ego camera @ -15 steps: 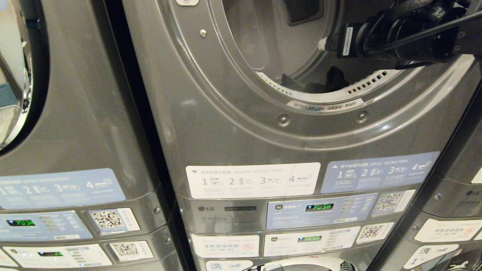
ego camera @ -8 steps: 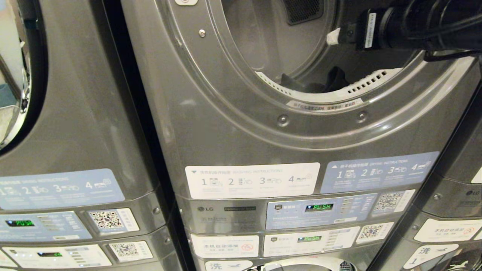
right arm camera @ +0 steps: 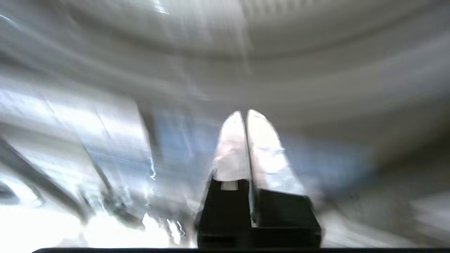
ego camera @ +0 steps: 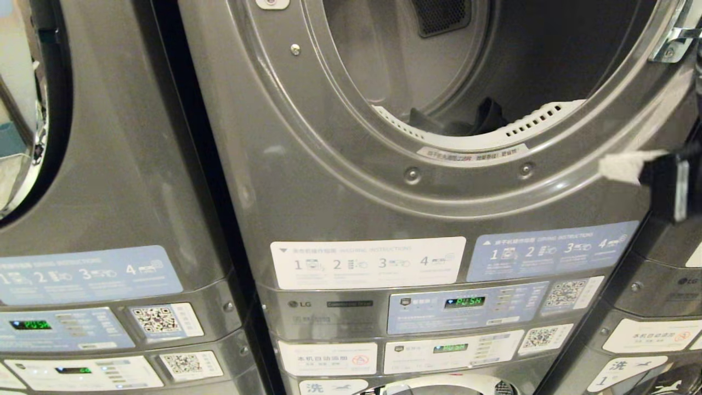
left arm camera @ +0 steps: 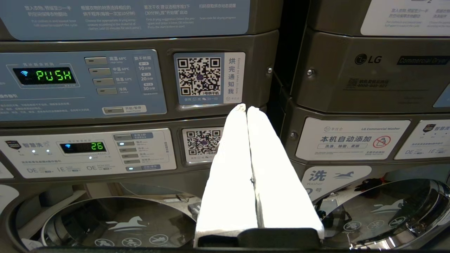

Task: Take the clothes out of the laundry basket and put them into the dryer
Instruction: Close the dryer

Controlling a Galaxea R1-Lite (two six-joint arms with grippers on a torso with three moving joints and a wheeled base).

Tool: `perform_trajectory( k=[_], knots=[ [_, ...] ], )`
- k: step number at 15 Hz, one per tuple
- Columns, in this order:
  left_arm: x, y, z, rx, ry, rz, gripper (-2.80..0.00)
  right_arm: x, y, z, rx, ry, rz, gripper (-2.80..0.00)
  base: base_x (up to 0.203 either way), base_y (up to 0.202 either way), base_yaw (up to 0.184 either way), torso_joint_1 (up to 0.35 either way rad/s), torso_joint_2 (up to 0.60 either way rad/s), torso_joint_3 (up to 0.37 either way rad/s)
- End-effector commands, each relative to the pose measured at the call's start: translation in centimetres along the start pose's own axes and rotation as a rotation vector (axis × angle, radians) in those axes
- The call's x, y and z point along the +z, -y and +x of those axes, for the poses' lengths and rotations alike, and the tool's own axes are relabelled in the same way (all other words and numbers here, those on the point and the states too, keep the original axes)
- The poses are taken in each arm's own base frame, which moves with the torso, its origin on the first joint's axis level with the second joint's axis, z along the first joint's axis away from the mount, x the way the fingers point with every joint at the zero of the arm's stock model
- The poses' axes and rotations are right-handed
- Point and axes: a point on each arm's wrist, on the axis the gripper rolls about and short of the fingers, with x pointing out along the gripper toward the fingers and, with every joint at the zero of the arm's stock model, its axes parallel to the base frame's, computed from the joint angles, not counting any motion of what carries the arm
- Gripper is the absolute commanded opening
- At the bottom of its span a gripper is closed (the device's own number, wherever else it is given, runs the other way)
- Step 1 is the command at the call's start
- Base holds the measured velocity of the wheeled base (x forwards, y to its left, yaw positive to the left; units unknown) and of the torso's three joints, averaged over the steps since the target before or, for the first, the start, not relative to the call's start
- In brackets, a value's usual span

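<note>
Clothes (ego camera: 458, 119) lying as a dark heap low inside the drum, just behind the white perforated lip (ego camera: 526, 127) of the opening, at about one o'clock from the middle of the head view; seen only in part, kind of garment impossible to tell.

Nearest, at three o'clock on the edge of the head view: right gripper (ego camera: 620, 165), white-wrapped fingers pressed together with nothing between them, tip in front of the dryer's grey front panel, outside the opening and below its rim; same closed pair in the right wrist view (right arm camera: 245, 117), surroundings there too smeared to read.

Left gripper (left arm camera: 245, 108) parked low, fingers likewise pinched shut and empty, pointed at the seam between two machines, near a QR sticker (left arm camera: 199, 76); green PUSH display (left arm camera: 53, 75) off at ten o'clock in that view.

Further out: dryer (ego camera: 340, 181), door open, round opening filling the twelve-to-two o'clock part of the head view; instruction stickers (ego camera: 367, 262) and control panel (ego camera: 466, 307) at six o'clock beneath it; door hinge bracket (ego camera: 672, 44) at two o'clock on the rim.

Farthest: dark mesh vent (ego camera: 441, 15) on the drum's back wall at twelve o'clock; neighbouring machine (ego camera: 98, 181) at nine o'clock.
</note>
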Motion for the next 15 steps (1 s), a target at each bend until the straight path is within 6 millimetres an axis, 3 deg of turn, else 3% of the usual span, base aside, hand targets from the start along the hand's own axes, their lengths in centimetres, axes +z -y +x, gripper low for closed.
perform_trajectory(
  k=[1, 3, 6, 8, 11, 15],
  knots=[
    [0.0, 0.0, 0.0, 0.0, 0.001, 0.0, -2.8, -4.9, 1.6, -5.0, -0.023, 0.017, 0.003, -2.8, 0.0, 0.0, 0.0, 0.0, 0.0, 0.0],
    [0.0, 0.0, 0.0, 0.0, 0.001, 0.0, -2.8, -12.2, 1.9, -7.0, -0.049, -0.062, -0.038, -2.8, 0.0, 0.0, 0.0, 0.0, 0.0, 0.0],
    [0.0, 0.0, 0.0, 0.0, 0.001, 0.0, -2.8, -19.7, 1.2, -7.4, 0.076, -0.093, -0.065, -2.8, 0.0, 0.0, 0.0, 0.0, 0.0, 0.0],
    [0.0, 0.0, 0.0, 0.0, 0.001, 0.0, -2.8, -22.5, 0.4, -7.2, 0.33, -0.106, -0.065, -2.8, 0.0, 0.0, 0.0, 0.0, 0.0, 0.0],
    [0.0, 0.0, 0.0, 0.0, 0.001, -0.002, -2.8, -27.4, -0.1, -7.1, 0.402, -0.205, -0.107, -2.8, 0.0, 0.0, 0.0, 0.0, 0.0, 0.0],
    [0.0, 0.0, 0.0, 0.0, 0.001, -0.002, -2.8, -27.4, -0.3, -5.8, 0.314, -0.391, -0.078, -2.8, 0.0, 0.0, 0.0, 0.0, 0.0, 0.0]
  ],
)
